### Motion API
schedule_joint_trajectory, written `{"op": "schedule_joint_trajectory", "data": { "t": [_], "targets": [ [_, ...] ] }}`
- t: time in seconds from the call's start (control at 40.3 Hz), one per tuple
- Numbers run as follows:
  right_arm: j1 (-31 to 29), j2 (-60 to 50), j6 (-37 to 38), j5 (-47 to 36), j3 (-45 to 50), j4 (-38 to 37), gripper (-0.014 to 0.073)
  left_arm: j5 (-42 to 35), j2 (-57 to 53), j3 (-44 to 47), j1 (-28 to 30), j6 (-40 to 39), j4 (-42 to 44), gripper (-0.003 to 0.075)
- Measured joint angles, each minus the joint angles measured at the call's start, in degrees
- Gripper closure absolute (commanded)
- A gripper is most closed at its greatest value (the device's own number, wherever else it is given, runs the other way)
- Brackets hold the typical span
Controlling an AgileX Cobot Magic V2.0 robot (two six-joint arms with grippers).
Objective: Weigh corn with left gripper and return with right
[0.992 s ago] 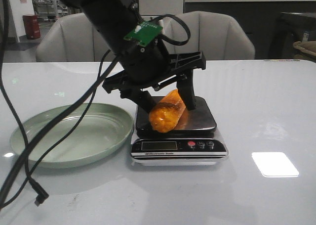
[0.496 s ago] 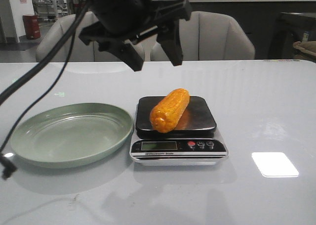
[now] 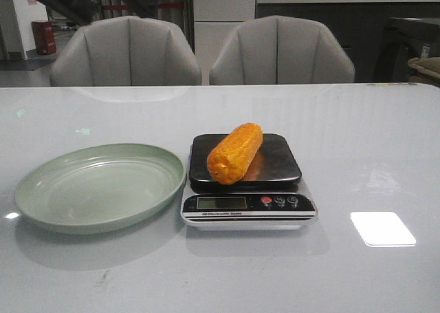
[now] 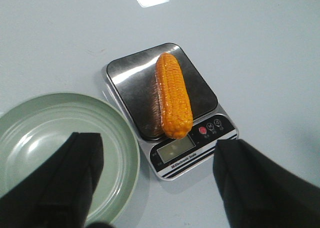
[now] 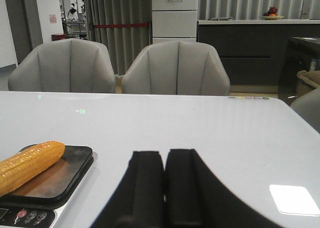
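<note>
The orange-yellow corn (image 3: 235, 152) lies slantwise on the black platform of the scale (image 3: 275, 165), free of any gripper. It also shows in the left wrist view (image 4: 173, 94) and the right wrist view (image 5: 29, 164). My left gripper (image 4: 157, 180) is open and empty, high above the scale (image 4: 131, 72) and the plate, its two black fingers (image 4: 70, 178) wide apart. It still shows at the top left of the front view. My right gripper (image 5: 164, 163) is shut and empty, high over the table to the right of the scale (image 5: 65, 175).
A pale green plate (image 3: 96, 187) lies left of the scale, empty; it also shows in the left wrist view (image 4: 55, 133). Two grey chairs (image 3: 282, 51) stand behind the table's far edge. A bright light patch (image 3: 382, 228) lies on the table at the right.
My left gripper let go of the corn on the scale and rose up to the top left of the front view. The corn stays on the platform.
</note>
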Motion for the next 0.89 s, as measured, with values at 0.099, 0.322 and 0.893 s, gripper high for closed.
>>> {"op": "schedule_joint_trajectory", "data": {
  "t": [0.099,0.322,0.893],
  "targets": [
    [0.0,0.0,0.0,0.0,0.0,0.0,0.0452,0.0,-8.29,4.56,0.02,0.0,2.07,0.019],
    [0.0,0.0,0.0,0.0,0.0,0.0,0.0452,0.0,-25.78,14.41,0.02,0.0,6.1,0.019],
    [0.0,0.0,0.0,0.0,0.0,0.0,0.0452,4.72,-62.91,29.03,0.02,0.0,9.96,0.0332]
  ]
}}
